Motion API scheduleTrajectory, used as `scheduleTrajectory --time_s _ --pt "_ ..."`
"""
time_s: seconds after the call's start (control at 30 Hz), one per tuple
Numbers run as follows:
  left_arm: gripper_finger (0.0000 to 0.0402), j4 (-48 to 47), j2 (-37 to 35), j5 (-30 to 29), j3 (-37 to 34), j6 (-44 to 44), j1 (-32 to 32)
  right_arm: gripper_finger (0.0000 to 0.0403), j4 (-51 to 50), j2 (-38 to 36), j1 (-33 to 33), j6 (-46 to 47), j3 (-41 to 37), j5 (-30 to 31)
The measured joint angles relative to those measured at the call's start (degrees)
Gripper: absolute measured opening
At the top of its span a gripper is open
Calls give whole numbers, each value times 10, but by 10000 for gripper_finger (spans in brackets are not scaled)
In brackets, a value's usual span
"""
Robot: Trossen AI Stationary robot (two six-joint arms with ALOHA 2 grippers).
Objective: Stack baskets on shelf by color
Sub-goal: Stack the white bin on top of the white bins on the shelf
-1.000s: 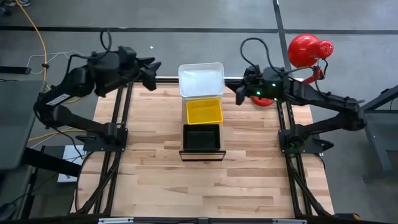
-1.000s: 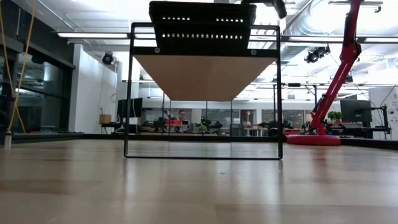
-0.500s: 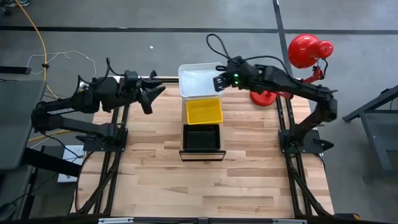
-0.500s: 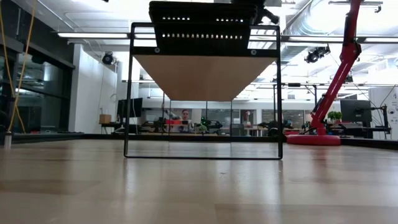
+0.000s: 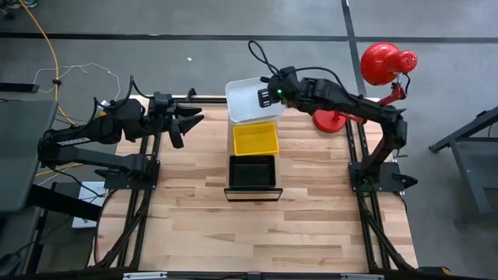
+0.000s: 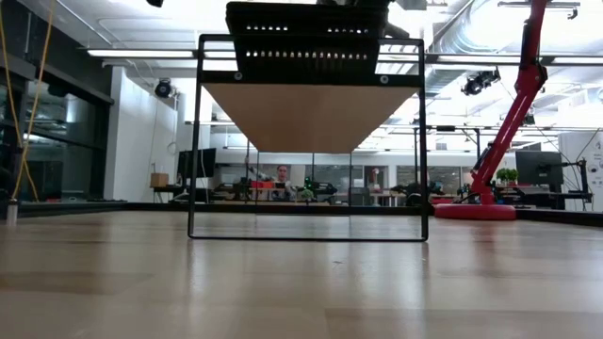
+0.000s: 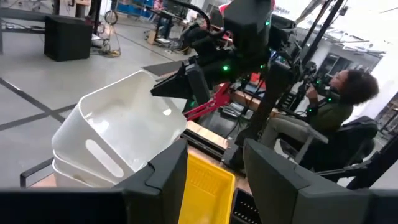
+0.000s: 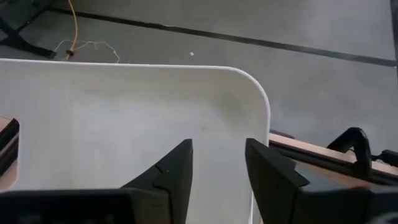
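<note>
Right gripper (image 5: 267, 95), fingers spread, sits over the right rim of the smooth, round-cornered white basket (image 5: 247, 102) at the shelf's (image 6: 311, 113) far end; one finger (image 8: 171, 171) is inside the wall, one outside. Just nearer along the shelf lie the yellow mesh basket (image 5: 255, 139) and then the black mesh basket (image 5: 252, 171). Left gripper (image 5: 177, 124), fingers spread, hangs well to the left, with bare wooden tabletop (image 5: 194, 210) below.

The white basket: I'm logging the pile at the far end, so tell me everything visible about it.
The white basket is smooth, shallow plastic with rounded corners, and the left wrist view shows it nested in a second one. It sits slightly askew at the shelf's far end, next to the yellow basket. The right gripper hangs over its right rim, fingers open.
</note>
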Motion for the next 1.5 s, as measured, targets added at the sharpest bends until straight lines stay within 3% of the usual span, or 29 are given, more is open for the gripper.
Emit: scheduleTrajectory --time_s 0.4,1.1,1.23,1.4,1.5 --pt "143 -1 0 5 0 -29 0 133 -15 -42 -11 -26 0 10" --pt "143 0 4 -9 0 -54 0 131 -3 -10 -53 -41 -1 -77" --pt "143 0 4 -9 0 -58 0 101 -10 -6 -53 -39 -1 -78" --pt "143 0 4 -9 0 -58 0 19 -10 -7 -46 -37 -1 -82" --pt "143 -1 4 -9 0 -58 0 10 -10 -7 -34 -26 -1 -90"
